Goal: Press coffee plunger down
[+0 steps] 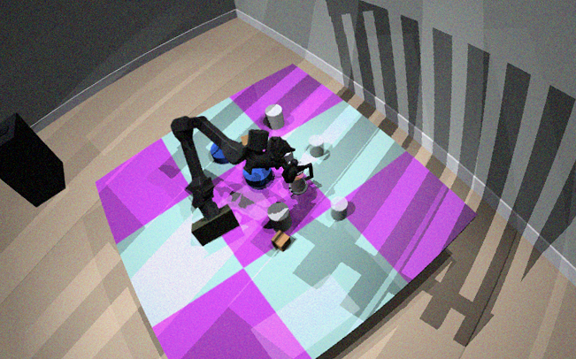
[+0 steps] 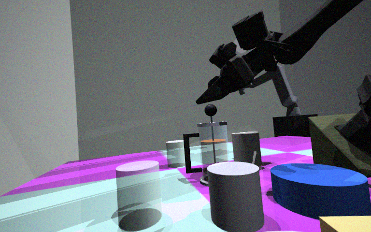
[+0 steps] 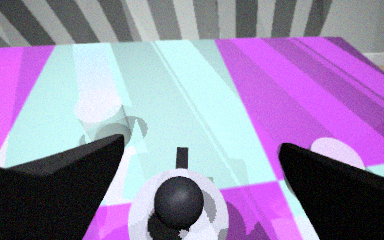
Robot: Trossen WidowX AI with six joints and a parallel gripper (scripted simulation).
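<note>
The coffee press (image 1: 298, 186) (image 2: 219, 133) stands upright, with its black bracket handle (image 1: 311, 171) (image 2: 187, 152) and an orange layer inside the glass. The black plunger knob (image 2: 210, 109) (image 3: 179, 202) is above the lid on a short length of bare rod. In the wrist view the knob is below the line between the fingertips, left of centre. My gripper (image 1: 293, 173) (image 2: 197, 102) (image 3: 203, 146) is open and empty. Its fingertips are slightly above the knob and toward the handle side, with no contact visible. The front grey cylinder hides part of the press base.
A translucent cylinder (image 1: 316, 145) (image 2: 138, 191) (image 3: 100, 117) and a pale cylinder (image 1: 339, 209) (image 2: 175, 154) (image 3: 336, 150) flank the press beyond the handle. A larger grey cylinder (image 1: 279, 214) (image 2: 246, 147), blue discs (image 1: 258, 177) (image 1: 218, 154) and an orange block (image 1: 281, 240) are also near.
</note>
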